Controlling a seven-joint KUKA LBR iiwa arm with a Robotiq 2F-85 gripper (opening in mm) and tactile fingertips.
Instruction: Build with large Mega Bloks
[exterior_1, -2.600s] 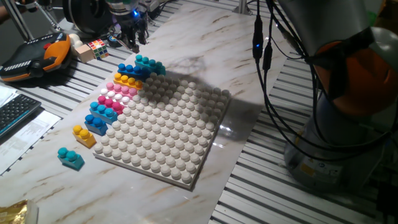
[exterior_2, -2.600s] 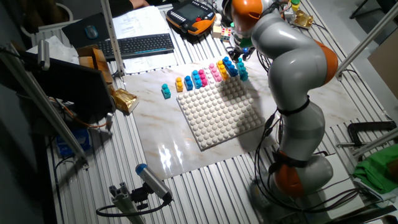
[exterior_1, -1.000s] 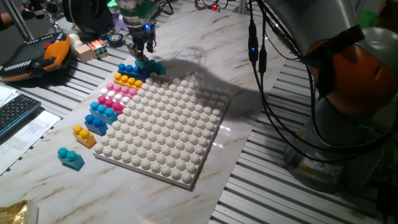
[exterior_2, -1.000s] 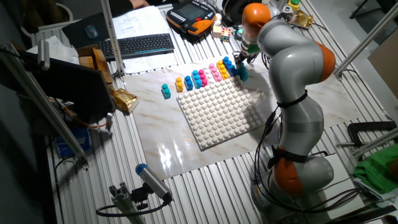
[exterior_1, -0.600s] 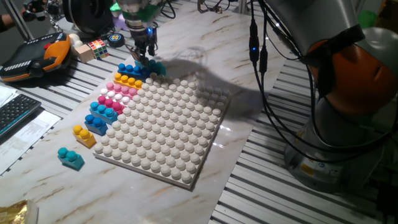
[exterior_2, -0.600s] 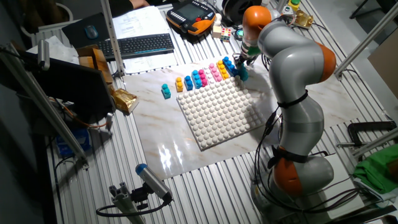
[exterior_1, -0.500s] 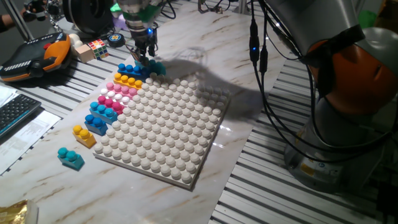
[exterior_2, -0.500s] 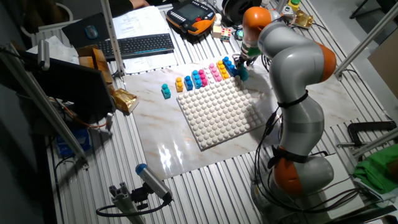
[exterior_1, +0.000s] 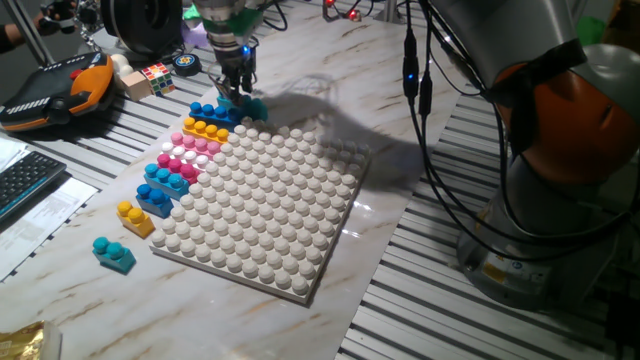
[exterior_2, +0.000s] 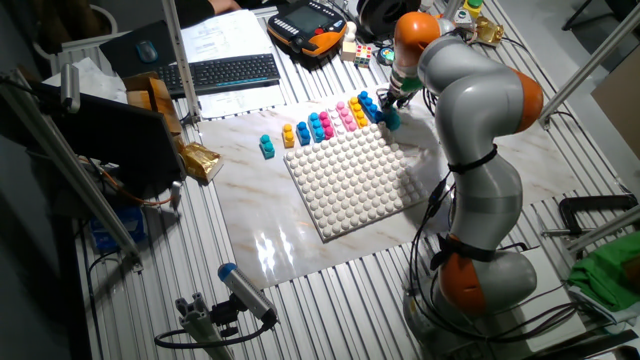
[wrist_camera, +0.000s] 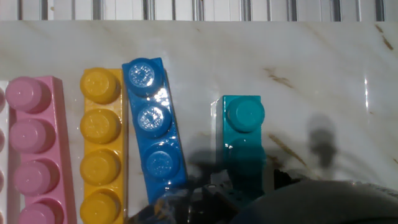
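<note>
With our fingers (exterior_1: 238, 92) low over the teal block (wrist_camera: 243, 134) at the upper left of the baseplate (exterior_1: 270, 205), partly open, we risk knocking the touching-close blue block (wrist_camera: 152, 121) askew if they close off-centre.

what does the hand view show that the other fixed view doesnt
Only the hand view: single studs on the pink brick, yellow brick and blue brick, and the marble gap beside the teal brick.
Only the other fixed view: the arm, white baseplate, keyboard, and the loose bricks further along.
Both: the same row of bricks by the gripper.
</note>
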